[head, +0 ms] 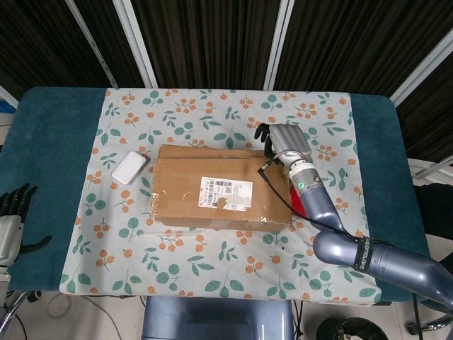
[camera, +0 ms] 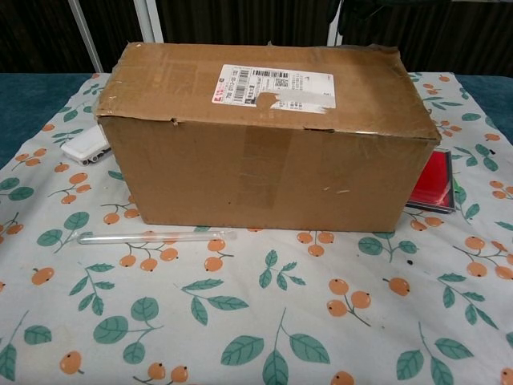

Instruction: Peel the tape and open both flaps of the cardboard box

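Observation:
The brown cardboard box (head: pixel 219 191) lies closed in the middle of the table, with a white shipping label (head: pixel 226 191) on top. Clear tape runs over its top and down the front face (camera: pixel 256 172). My right hand (head: pixel 285 139) hovers over the box's far right corner with its fingers apart and nothing in it. Whether it touches the box is unclear. My left hand (head: pixel 10 212) stays at the table's left edge, far from the box, fingers spread and empty. The chest view shows the box (camera: pixel 256 136) close up, flaps down.
A white device (head: pixel 129 168) lies left of the box. A red flat case (camera: pixel 433 188) sits at its right, partly under my right arm in the head view. A clear tube (camera: pixel 152 237) lies in front of the box on the leaf-patterned cloth (camera: pixel 264 321).

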Controlling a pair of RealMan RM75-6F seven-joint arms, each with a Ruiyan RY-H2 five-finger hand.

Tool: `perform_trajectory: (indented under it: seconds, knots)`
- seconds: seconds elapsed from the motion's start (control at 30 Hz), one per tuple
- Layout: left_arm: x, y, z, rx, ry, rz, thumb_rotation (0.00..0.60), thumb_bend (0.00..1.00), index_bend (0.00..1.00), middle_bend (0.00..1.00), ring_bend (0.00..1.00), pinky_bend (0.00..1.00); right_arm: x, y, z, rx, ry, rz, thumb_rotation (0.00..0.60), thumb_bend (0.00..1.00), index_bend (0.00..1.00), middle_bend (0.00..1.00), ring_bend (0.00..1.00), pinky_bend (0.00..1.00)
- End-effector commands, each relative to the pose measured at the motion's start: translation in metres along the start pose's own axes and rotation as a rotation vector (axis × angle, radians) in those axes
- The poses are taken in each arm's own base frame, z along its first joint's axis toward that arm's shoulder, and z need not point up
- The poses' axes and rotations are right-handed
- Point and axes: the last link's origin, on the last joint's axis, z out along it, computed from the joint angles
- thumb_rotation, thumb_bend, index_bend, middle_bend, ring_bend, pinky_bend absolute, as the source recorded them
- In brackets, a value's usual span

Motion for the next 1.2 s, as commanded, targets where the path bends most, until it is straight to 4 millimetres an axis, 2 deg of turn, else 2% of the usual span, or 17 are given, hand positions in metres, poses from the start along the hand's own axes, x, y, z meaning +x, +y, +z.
perform_trajectory:
  seconds: [0.03, 0.53, 0.7, 0.9, 1.2]
  knots:
    - [0.0, 0.0, 0.001, 0.001, -0.001, -0.003, 0.6, 0.13, 0.0, 0.0, 0.0, 0.0, -0.004, -0.003, 0.0, -0.005, -0.002, 0.003, 0.6, 1.0, 0.43, 0.46, 0.45, 0.46]
    - [0.001, -0.001, 0.002, 0.009, 0.0, -0.021, 0.6, 0.13, 0.0, 0.0, 0.0, 0.0, -0.027, -0.015, -0.01, 0.013, -0.057, 0.002, 0.6, 1.0, 0.44, 0.49, 0.47, 0.46]
    - [0.002, -0.002, 0.002, 0.014, 0.002, -0.028, 0.6, 0.13, 0.0, 0.0, 0.0, 0.0, -0.03, -0.016, -0.012, 0.013, -0.072, -0.001, 0.6, 1.0, 0.49, 0.57, 0.55, 0.46]
    - [0.001, -0.001, 0.003, 0.015, 0.0, -0.036, 0.6, 0.13, 0.0, 0.0, 0.0, 0.0, -0.025, -0.027, -0.014, 0.043, -0.065, -0.003, 0.6, 1.0, 0.5, 0.58, 0.57, 0.46]
    - [0.002, -0.001, 0.003, 0.014, 0.003, -0.044, 0.6, 0.13, 0.0, 0.0, 0.0, 0.0, -0.009, -0.055, -0.023, 0.098, -0.064, 0.009, 0.6, 1.0, 0.5, 0.58, 0.57, 0.46]
